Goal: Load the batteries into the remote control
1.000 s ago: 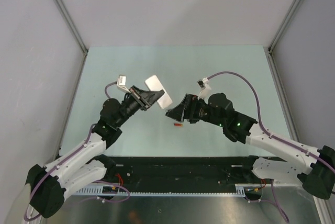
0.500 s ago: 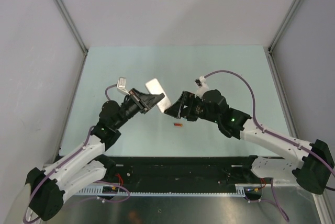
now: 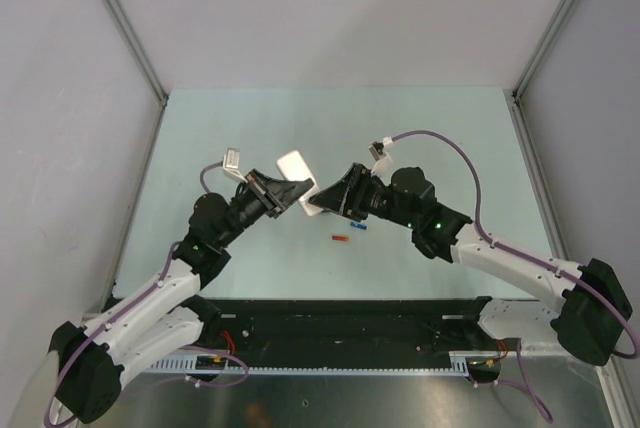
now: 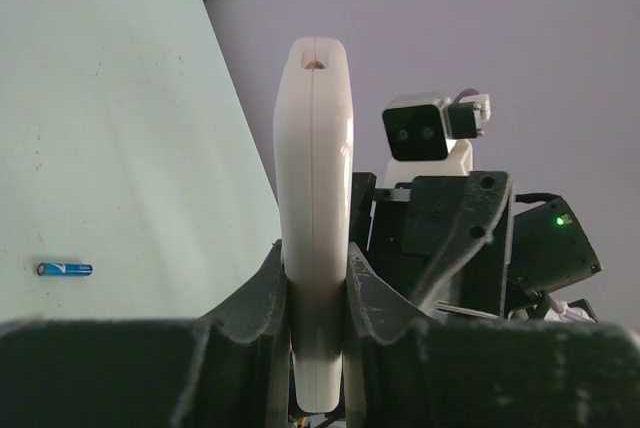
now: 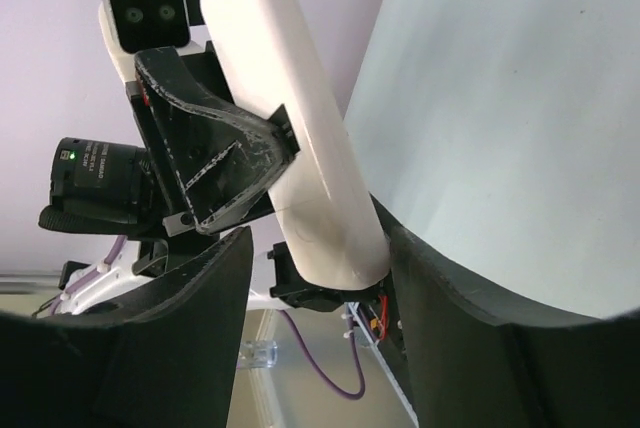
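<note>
My left gripper (image 3: 291,191) is shut on the remote control (image 3: 296,166) and holds it above the table, plain white back up. In the left wrist view the remote control (image 4: 314,148) stands edge-on between the left gripper (image 4: 315,266) jaws. My right gripper (image 3: 323,205) straddles the remote's near end. In the right wrist view the right gripper (image 5: 318,240) is open: one finger touches the remote control (image 5: 290,128), the other stands off it. Two batteries lie on the table below, one blue (image 3: 358,227) and one orange-red (image 3: 340,238). The blue battery (image 4: 64,269) also shows in the left wrist view.
Grey walls with metal rails (image 3: 120,23) close in the pale green table (image 3: 420,118) on three sides. A black base strip (image 3: 340,323) runs along the near edge. Both arms meet over the table's middle.
My right gripper has moved left to the remote and now brackets its near end, jaws narrower than before. The blue battery has come into view. The left arm has barely moved.
</note>
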`<control>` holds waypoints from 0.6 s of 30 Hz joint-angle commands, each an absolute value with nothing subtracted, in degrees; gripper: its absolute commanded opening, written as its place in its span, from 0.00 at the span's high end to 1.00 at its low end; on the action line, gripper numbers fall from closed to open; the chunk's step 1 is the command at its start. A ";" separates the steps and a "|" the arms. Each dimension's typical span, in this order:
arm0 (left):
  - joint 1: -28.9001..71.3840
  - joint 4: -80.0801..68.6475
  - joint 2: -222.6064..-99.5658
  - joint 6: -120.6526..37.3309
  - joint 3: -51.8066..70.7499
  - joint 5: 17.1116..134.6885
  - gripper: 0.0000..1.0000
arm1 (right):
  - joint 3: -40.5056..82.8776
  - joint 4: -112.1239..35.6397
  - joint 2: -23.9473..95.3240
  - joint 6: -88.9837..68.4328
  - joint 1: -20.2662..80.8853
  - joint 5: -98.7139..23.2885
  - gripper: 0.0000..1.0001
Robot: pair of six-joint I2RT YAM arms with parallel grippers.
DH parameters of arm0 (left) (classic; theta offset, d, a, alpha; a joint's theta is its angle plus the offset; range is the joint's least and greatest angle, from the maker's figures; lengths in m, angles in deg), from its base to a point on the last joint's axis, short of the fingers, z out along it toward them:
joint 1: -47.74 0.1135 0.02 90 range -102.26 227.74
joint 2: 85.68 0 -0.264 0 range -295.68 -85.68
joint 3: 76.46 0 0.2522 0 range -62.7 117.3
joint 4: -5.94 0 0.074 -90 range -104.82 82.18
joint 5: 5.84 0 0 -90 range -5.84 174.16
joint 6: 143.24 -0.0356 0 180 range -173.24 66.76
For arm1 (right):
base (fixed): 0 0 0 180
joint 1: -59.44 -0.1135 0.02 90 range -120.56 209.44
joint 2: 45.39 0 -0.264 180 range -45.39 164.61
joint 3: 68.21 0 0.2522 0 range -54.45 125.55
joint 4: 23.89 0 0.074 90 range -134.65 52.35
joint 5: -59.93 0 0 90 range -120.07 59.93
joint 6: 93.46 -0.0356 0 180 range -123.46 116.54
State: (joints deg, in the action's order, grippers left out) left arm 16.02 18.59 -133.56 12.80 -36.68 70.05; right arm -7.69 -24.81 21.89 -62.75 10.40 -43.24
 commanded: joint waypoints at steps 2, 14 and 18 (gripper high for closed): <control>16.10 20.92 -132.35 13.21 -36.24 69.48 1.00 | -8.31 -20.95 22.63 -64.11 10.74 -44.84 0.41; 16.10 20.92 -131.91 13.38 -36.59 69.48 1.00 | -8.74 -19.98 23.78 -64.46 11.27 -45.10 0.57; 16.01 20.92 -131.56 13.29 -36.94 69.57 1.00 | -8.83 -18.84 24.48 -65.33 11.36 -45.19 0.54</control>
State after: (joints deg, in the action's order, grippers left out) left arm 16.04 18.57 -133.16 12.80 -36.72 70.34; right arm -8.69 -22.71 23.71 -64.50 11.19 -44.77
